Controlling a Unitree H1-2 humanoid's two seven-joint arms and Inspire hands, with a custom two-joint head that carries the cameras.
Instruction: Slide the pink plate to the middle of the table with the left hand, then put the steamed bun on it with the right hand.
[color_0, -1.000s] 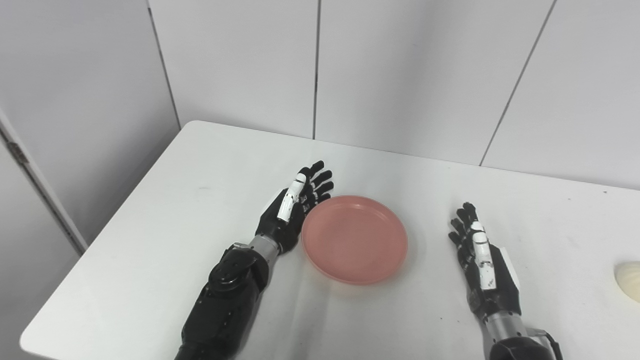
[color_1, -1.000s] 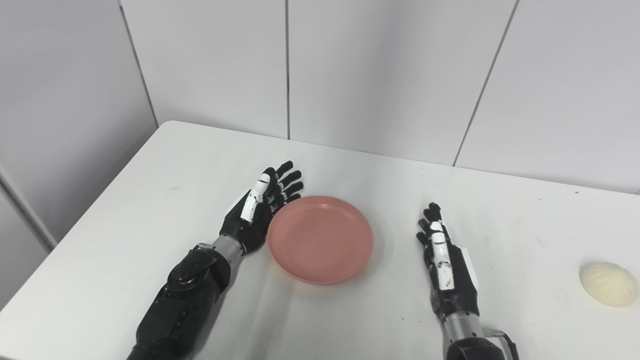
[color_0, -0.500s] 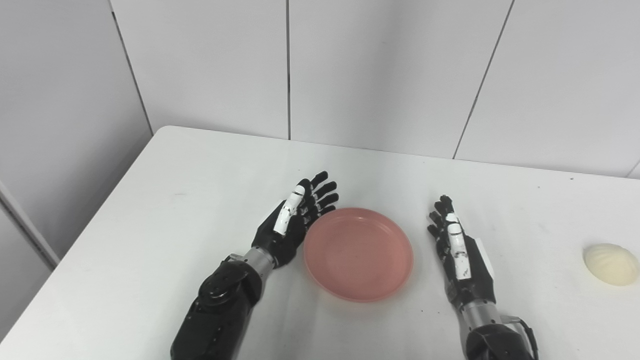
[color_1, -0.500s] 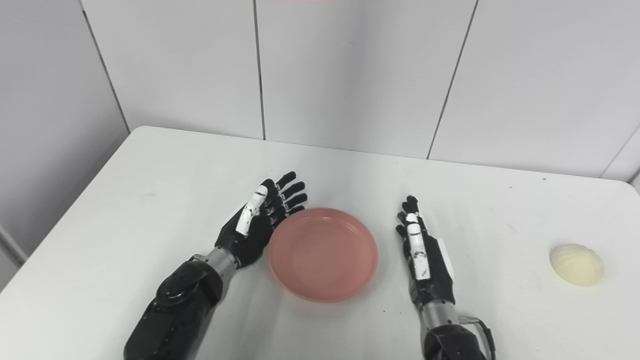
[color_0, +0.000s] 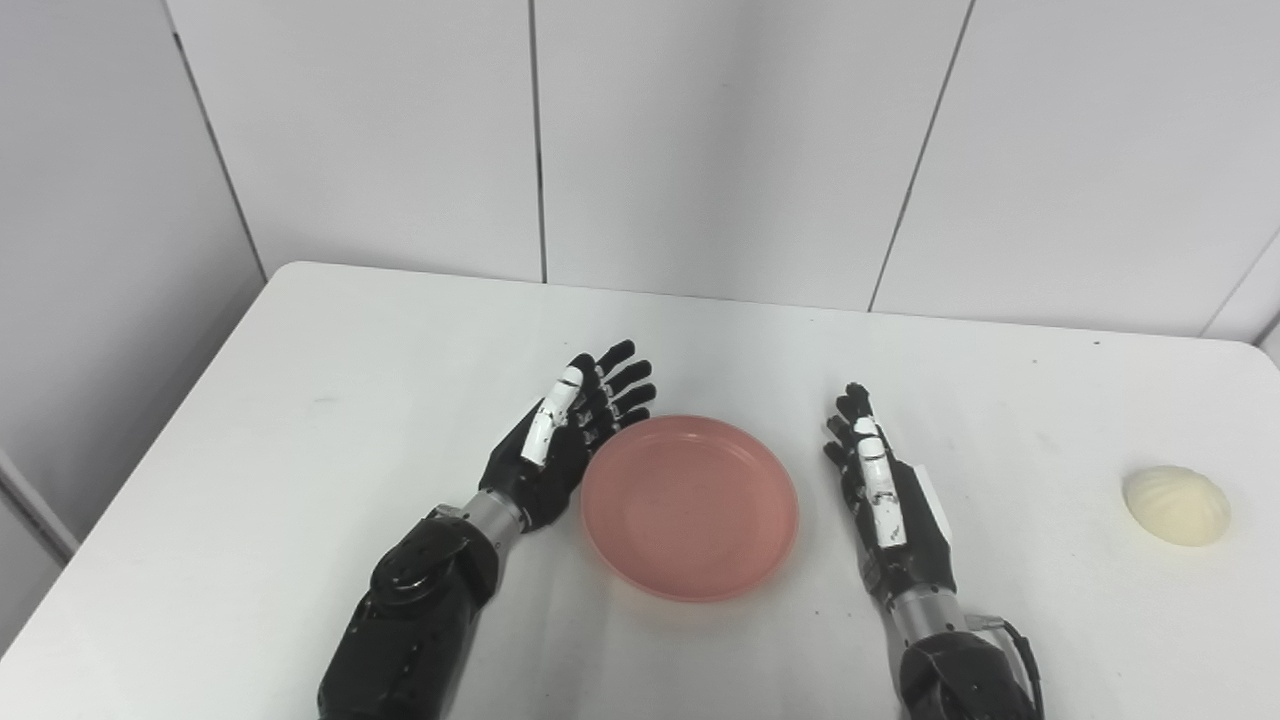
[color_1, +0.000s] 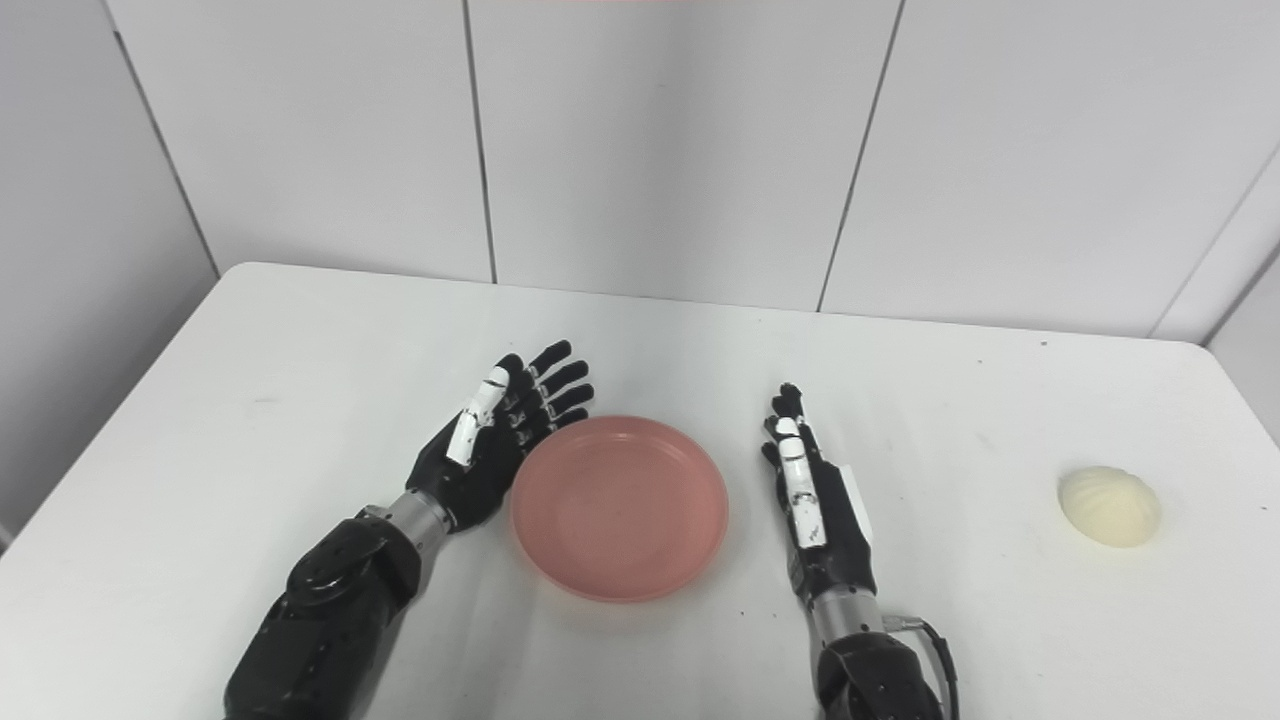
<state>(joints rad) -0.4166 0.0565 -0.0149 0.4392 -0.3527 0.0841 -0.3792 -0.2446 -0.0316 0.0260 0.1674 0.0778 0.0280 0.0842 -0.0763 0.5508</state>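
Plainly, pink plate and steamed bun show no readable writing.

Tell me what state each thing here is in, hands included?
Pink plate: empty, flat on the table, near its middle.
Steamed bun: lying on the table far to the right, untouched.
Left hand: open, against the plate's left rim.
Right hand: open, holding nothing, right of the plate.
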